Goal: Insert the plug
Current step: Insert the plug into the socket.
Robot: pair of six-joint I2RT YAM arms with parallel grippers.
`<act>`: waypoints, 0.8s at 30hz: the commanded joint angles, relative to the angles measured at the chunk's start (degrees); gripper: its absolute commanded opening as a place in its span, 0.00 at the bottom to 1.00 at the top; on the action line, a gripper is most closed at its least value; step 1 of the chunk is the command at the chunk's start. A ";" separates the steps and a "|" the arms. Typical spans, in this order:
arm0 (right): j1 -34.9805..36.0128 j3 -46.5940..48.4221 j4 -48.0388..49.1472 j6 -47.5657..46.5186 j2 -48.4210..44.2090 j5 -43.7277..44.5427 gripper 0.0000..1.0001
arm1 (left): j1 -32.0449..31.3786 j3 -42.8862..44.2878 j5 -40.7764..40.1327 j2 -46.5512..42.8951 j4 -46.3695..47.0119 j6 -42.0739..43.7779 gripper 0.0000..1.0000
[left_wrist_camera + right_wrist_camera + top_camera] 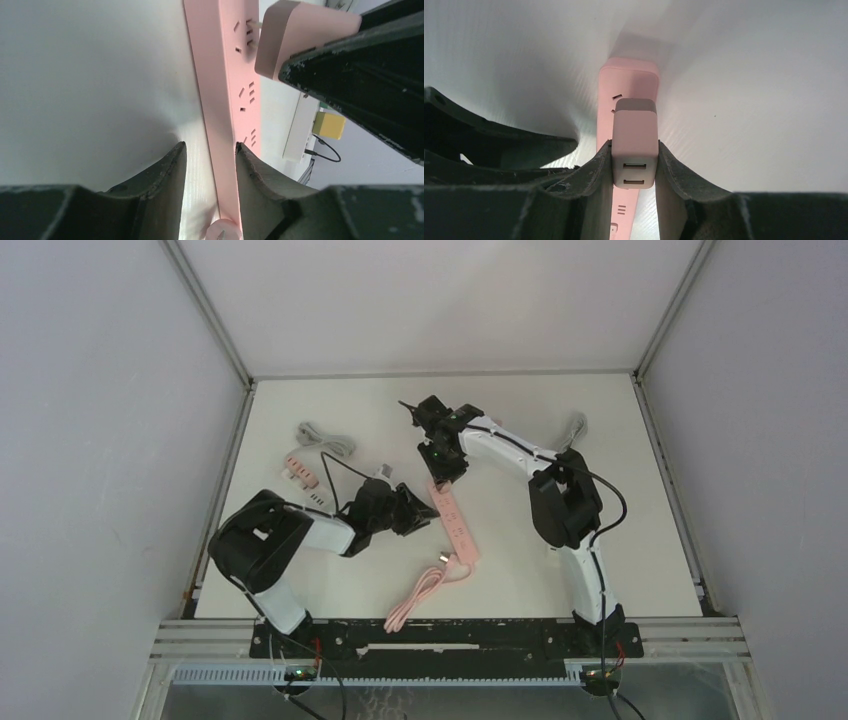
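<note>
A pink power strip point(455, 523) lies along the middle of the table. The plug point(635, 125) is a pink block with two USB ports, and my right gripper point(635, 150) is shut on its sides. It stands over the strip's far end point(629, 80). In the left wrist view the plug point(300, 35) has its prongs at the slots of the end socket, with bare metal still showing. My left gripper point(210, 147) is open and at the strip's left edge lower down. Its right finger lies against the strip's side; its left finger stands off it.
The strip's pink cord point(425, 590) loops toward the near edge. A pink adapter point(300, 468) and a grey cable point(325, 437) lie at the back left, and another grey cable point(575, 425) at the back right. White walls ring the table.
</note>
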 commanded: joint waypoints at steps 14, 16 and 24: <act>3.45 -3.80 -8.85 -4.45 -1.02 -7.21 0.00 | 2.77 2.10 0.60 0.62 2.61 -0.72 0.41; 3.46 -3.73 -8.58 -4.49 -0.70 -7.27 0.00 | 2.81 2.96 0.47 1.02 1.98 -0.42 0.41; 3.21 -2.76 -8.48 -4.89 0.63 -7.79 0.00 | 3.03 4.65 0.78 2.69 2.34 0.10 0.41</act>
